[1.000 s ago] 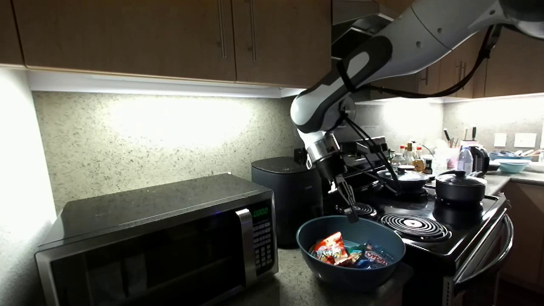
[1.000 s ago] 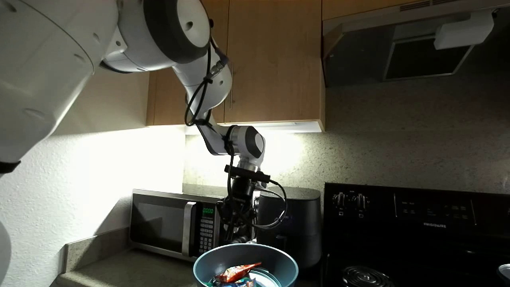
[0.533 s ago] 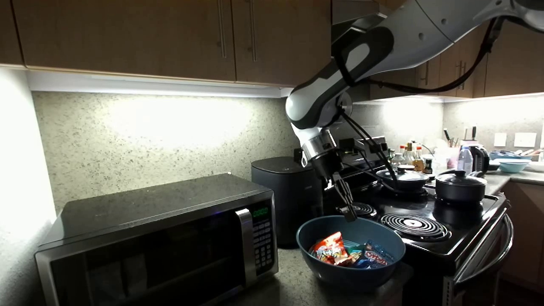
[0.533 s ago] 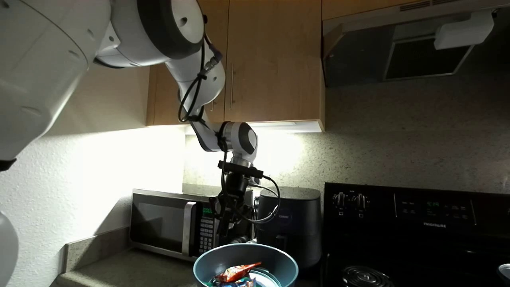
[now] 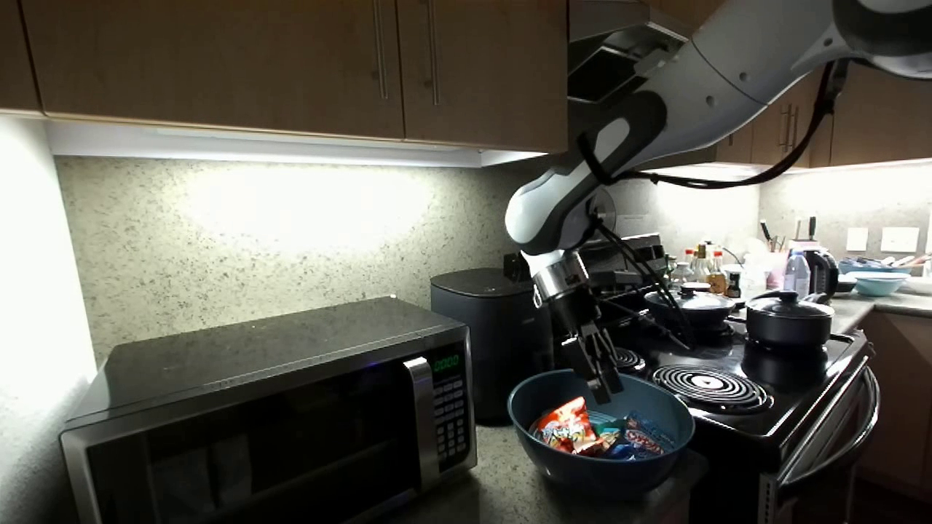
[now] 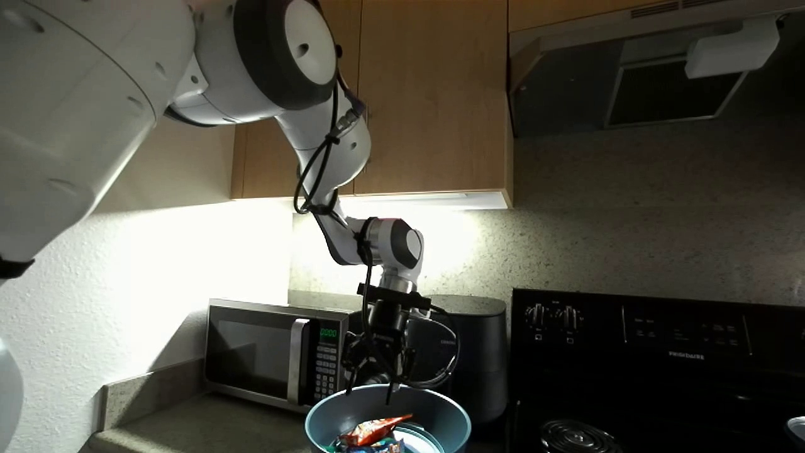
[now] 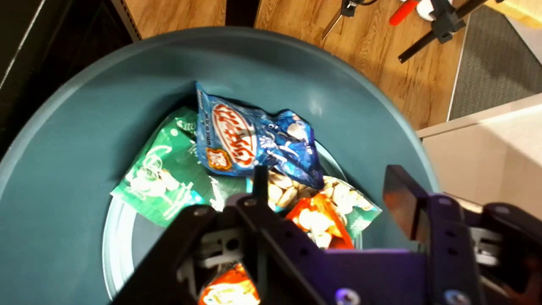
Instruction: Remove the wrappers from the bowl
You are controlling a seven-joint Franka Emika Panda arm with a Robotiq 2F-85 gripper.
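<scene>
Your gripper (image 7: 330,186) carries nothing: its jaws stand wide apart, tips angled down over the bowl (image 5: 604,477). Main risk: the finger (image 7: 400,199) nearer the rim looks close to the bowl's wall, so a straight drop w/ that spread prob jams on it. Below, the wrappers (image 6: 376,431) lie in the bowl, none showing outside it: a blue wrapper (image 7: 250,135) partly over a green wrapper (image 7: 159,182), plus an orange-red wrapper (image 7: 330,226) seen through the jaw gap. Crinkly film is prob slick, so if you pinch just a corner it may slip & fall back. B/c they overlap, you might drag two at once, or only press one flat. Shove the wall & the bowl could skid on the surface (image 5: 502,462); wrist view shows floor (image 7: 377,51) past the rim, so a fall is poss.

Your arm (image 5: 684,109) reaches in from above & bends down at the wrist, gripper tilted rather than plumb. Tips look approx at rim ht; can't tell exact clearance. Cable (image 5: 703,185) sags under the forearm, stove (image 5: 797,378) just beside the bowl, so mind snags.
</scene>
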